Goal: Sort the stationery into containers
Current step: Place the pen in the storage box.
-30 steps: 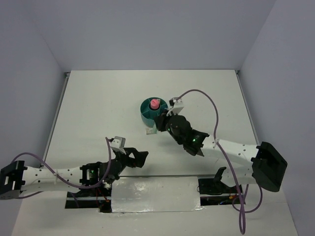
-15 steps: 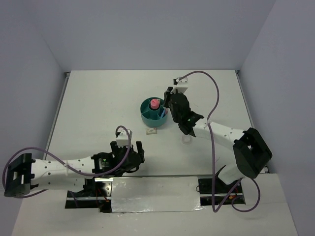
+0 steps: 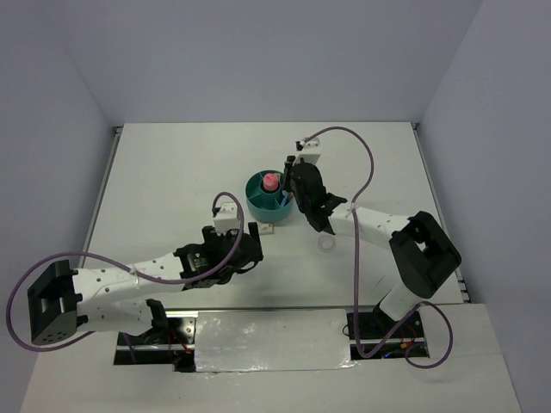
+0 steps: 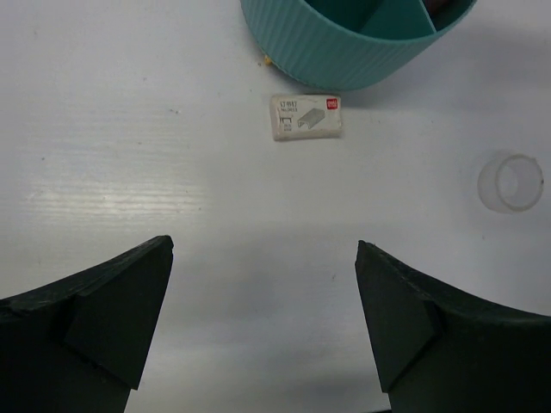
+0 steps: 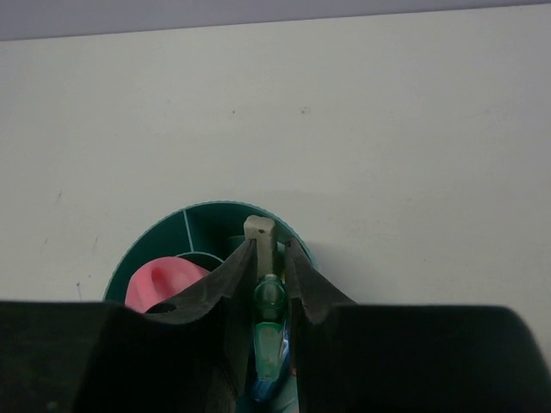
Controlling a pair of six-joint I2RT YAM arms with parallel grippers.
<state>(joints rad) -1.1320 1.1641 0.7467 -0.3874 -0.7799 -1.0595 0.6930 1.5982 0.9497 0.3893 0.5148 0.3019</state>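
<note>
The right claw (image 5: 269, 251) has swung over the right ring compartment of the teal organiser (image 5: 202, 219), pinching a small clear green object, apparently ready to drop it. The left claw (image 4: 263, 258), spread wide, has advanced toward the small white box (image 4: 306, 117), which lies on the surface (image 4: 129, 172) just near the organiser. The box's print and red logo are too small to read.

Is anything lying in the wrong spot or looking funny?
Yes. A small white box lies on the table right beside the teal organiser, and a clear tape ring sits farther off. Both are outside it.
</note>
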